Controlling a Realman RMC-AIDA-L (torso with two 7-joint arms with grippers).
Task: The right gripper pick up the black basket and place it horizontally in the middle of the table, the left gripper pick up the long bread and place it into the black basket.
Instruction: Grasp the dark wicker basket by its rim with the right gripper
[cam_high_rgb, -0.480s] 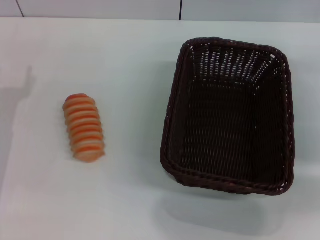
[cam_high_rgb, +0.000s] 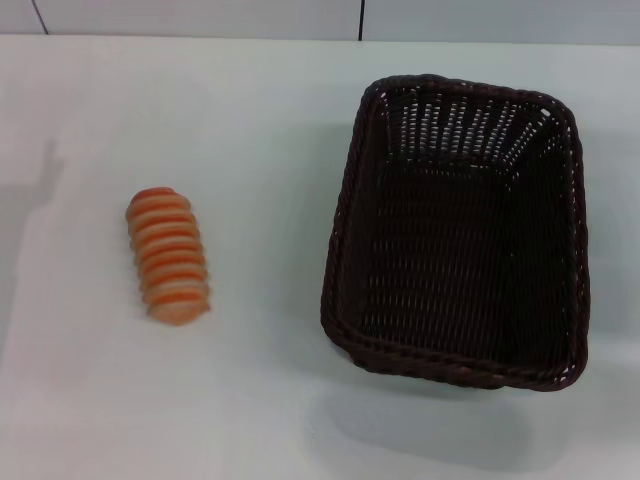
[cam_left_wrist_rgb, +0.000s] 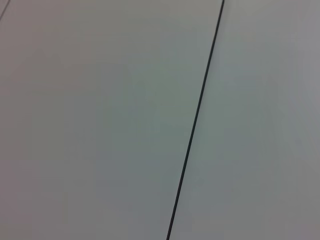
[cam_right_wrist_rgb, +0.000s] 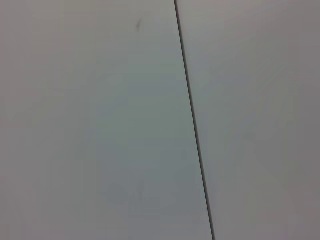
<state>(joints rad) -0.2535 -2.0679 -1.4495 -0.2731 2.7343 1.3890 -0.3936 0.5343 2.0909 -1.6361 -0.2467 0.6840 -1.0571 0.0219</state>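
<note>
Woven black basket (cam_high_rgb: 458, 230), long bread (cam_high_rgb: 167, 255) well apart

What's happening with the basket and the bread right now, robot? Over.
Both tools out of view. Black basket sits empty on the table's right side, not yet turned. Long bread lies left, apart from it. Nothing between them.

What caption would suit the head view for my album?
Striped long bread lies left of an empty black basket on the white table; no pincer in sight.
</note>
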